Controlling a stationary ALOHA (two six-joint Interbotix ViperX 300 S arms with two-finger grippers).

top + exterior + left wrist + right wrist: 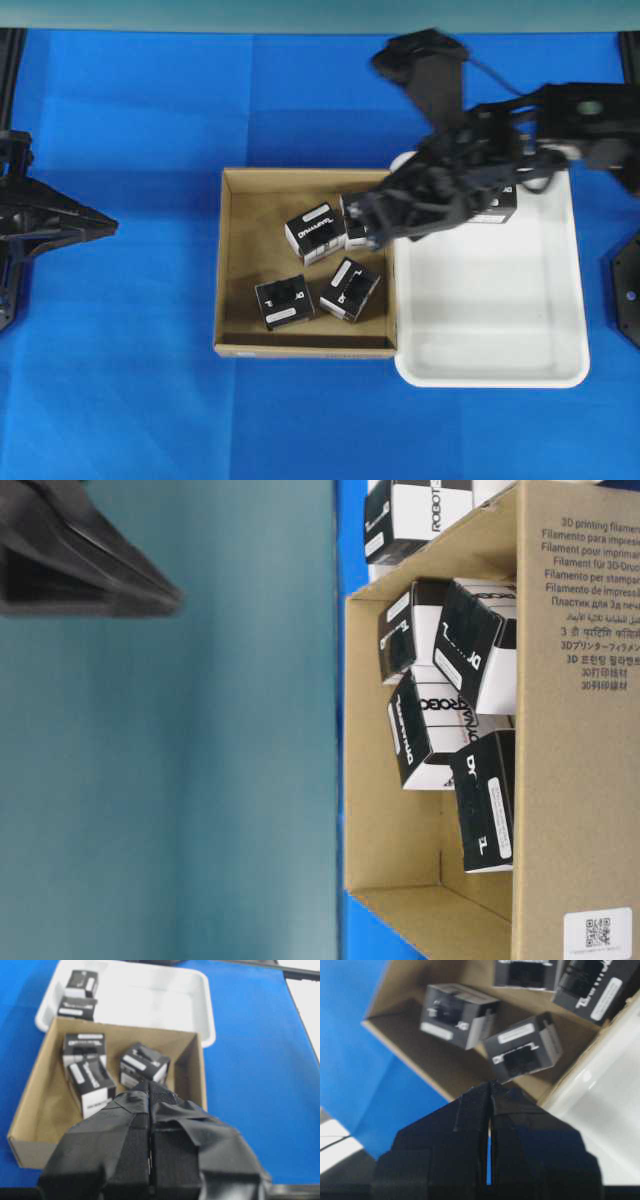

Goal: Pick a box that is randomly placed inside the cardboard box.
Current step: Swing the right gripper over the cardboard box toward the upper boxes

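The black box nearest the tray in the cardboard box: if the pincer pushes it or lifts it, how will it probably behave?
The black box has flat faces and sharp edges, so it should slide, not roll. It looks like thin printed carton, so it is probably stiff but could dent under hard squeezing. It sits turned diagonally in the cardboard box, so a push may rotate it.

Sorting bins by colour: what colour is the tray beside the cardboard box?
White tray; clearest in the overhead view.

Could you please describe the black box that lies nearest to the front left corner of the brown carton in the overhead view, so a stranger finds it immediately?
Find the shallow cardboard box left of the white tray. Near its front wall, toward the left, lies one black box. Its white label faces that front wall, and unlike its neighbours it sits farthest left.
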